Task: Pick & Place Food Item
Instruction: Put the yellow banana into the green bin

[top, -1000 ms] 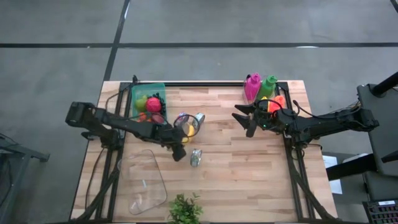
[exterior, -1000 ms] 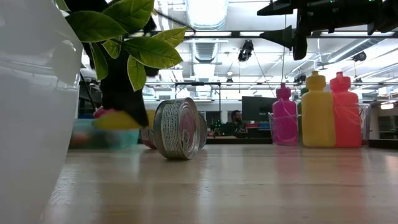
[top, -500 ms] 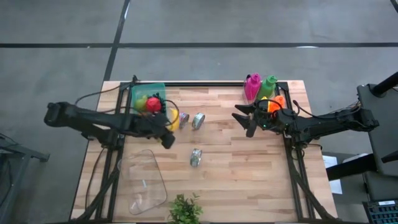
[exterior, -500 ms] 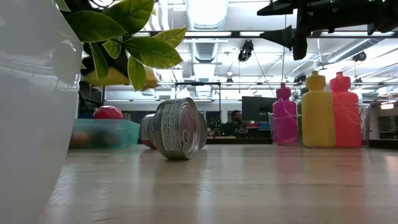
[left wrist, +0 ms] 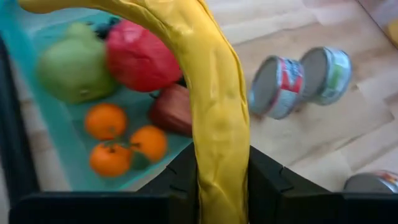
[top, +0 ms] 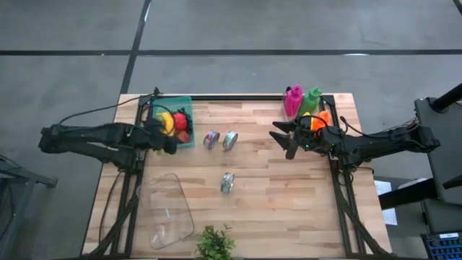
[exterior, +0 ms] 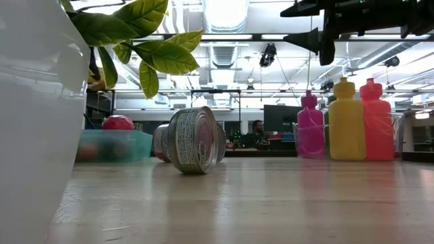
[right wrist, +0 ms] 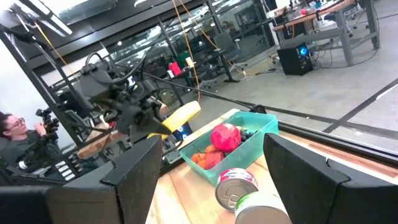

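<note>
Left fingers [left wrist: 214, 180] pinching banana [left wrist: 205, 93], carried from cans [top: 220, 139] to above bin [top: 186, 103] at table's 10 o'clock. Bin holds pear, red fruit, oranges. Right fingers [top: 281, 139] spread, idle at 2 o'clock.

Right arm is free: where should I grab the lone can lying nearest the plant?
Take the can across its curved wall at mid-length, coming straight down. It lies on its side alone on the table, its flat ends facing along the board, so the round sides are open. The right end effector is already open.

Wooden table [top: 274, 195]: bin [top: 185, 105], cans [top: 227, 183], bottles [top: 292, 101]
</note>
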You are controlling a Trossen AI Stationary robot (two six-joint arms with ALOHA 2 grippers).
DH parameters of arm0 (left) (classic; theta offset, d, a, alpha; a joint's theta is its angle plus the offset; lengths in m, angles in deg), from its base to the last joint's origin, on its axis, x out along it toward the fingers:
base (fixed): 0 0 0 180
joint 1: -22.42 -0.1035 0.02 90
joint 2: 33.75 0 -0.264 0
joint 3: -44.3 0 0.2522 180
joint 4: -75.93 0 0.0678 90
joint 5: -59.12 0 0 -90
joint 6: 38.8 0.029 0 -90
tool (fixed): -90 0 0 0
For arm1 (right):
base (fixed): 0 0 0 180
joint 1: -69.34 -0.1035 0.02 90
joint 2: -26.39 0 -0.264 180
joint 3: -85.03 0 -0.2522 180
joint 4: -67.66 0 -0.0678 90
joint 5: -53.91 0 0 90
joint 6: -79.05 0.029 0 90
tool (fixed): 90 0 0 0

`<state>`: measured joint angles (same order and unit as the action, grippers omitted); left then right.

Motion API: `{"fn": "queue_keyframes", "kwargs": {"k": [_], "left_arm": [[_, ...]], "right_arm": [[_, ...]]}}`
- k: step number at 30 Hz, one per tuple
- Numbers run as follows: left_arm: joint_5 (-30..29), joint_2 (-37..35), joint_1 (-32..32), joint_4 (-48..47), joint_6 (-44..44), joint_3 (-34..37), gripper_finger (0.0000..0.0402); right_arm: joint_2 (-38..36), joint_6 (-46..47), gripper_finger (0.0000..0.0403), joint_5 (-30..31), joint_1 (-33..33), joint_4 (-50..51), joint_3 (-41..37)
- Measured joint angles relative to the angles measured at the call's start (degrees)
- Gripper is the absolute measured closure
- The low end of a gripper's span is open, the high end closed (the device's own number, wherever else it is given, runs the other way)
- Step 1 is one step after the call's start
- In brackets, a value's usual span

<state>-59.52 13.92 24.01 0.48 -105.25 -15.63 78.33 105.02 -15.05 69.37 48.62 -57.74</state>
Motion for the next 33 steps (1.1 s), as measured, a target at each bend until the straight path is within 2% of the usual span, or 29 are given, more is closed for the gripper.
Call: {"fn": "queue_keyframes", "kwargs": {"k": [11,15,27,33], "left_arm": [[-0.4,-0.1,-13.1,-2.2,-0.9,2.2,0.0311],[2.1,1.3,-19.5,-1.0,-2.1,4.4,0.0311],[15.2,7.8,-38.5,12.6,17.9,8.4,0.0311],[19.4,13.0,-44.0,17.7,23.3,9.1,0.0311]], "right_arm": [[0.0,0.0,0.0126,0.0,0.0,0.0,0.0],[0.0,0.0,0.0126,0.0,0.0,0.0,0.0],[0.0,0.0,0.0126,0.0,0.0,0.0,0.0],[0.0,0.0,0.0126,0.0,0.0,0.0,0.0]]}}
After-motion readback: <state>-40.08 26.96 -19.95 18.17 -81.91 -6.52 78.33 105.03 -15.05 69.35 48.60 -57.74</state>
